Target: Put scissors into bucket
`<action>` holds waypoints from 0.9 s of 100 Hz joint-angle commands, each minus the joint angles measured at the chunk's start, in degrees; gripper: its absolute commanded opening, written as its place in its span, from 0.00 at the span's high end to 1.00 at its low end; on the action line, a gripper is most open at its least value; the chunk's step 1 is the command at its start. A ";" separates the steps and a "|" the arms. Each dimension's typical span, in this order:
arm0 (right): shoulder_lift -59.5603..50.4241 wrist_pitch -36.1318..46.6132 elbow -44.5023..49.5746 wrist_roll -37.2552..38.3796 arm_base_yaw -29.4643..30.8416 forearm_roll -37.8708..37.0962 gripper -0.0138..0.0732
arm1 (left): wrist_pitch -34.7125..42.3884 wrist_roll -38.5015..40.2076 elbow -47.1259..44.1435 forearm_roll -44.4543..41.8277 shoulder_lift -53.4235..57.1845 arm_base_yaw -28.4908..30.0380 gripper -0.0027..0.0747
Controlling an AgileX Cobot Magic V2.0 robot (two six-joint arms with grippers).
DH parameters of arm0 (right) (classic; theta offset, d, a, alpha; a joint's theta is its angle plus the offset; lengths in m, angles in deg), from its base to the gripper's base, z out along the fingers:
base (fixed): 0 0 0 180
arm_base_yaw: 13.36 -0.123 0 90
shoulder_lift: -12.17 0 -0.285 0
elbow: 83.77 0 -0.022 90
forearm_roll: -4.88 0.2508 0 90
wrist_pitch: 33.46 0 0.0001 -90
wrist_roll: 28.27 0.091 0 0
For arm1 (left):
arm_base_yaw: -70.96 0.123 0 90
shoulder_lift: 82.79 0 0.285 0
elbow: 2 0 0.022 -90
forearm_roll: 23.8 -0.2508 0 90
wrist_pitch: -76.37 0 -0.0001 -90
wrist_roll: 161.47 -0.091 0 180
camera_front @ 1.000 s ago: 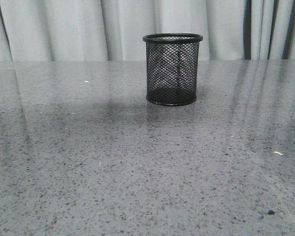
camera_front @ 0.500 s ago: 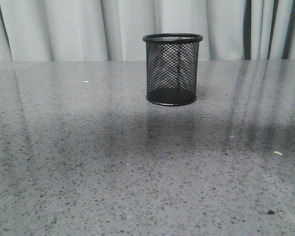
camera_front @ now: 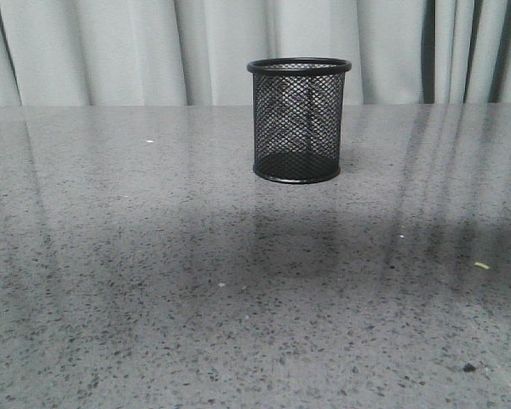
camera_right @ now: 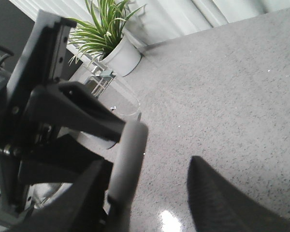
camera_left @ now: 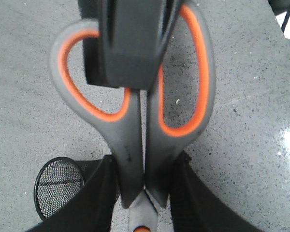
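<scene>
Now scissors (camera_left: pixel 135 140): dark grey handles, orange-lined oval loops, clamped at the neck by left gripper (camera_left: pixel 144 193), held above the table (camera_left: pixel 241 121). Black mesh bucket (camera_front: pixel 299 119) upright, mid-table. Right gripper (camera_right: pixel 150 193) spread apart, holding nothing.

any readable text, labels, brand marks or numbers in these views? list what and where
None readable in any view.
The scissors show no print on the handles.
The bucket is bare black mesh, no label.
The left gripper fingers and the table carry no marks.
</scene>
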 commanded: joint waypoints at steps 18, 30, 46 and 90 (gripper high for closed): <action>0.01 -1.29 -1.94 -1.04 -0.16 3.71 0.88 | 3.62 0.87 1.77 4.03 2.04 -0.61 0.77; 0.01 -0.92 -1.94 -1.30 -0.16 3.71 0.92 | 3.67 1.85 1.77 4.03 2.17 -0.61 0.47; 0.01 1.20 -2.05 -1.84 -0.05 3.21 0.92 | 3.79 4.22 1.77 1.94 3.22 -0.35 0.29; 13.41 -0.04 -26.97 9.60 0.06 -29.58 0.91 | 10.09 18.57 1.77 -1.42 12.60 18.61 0.45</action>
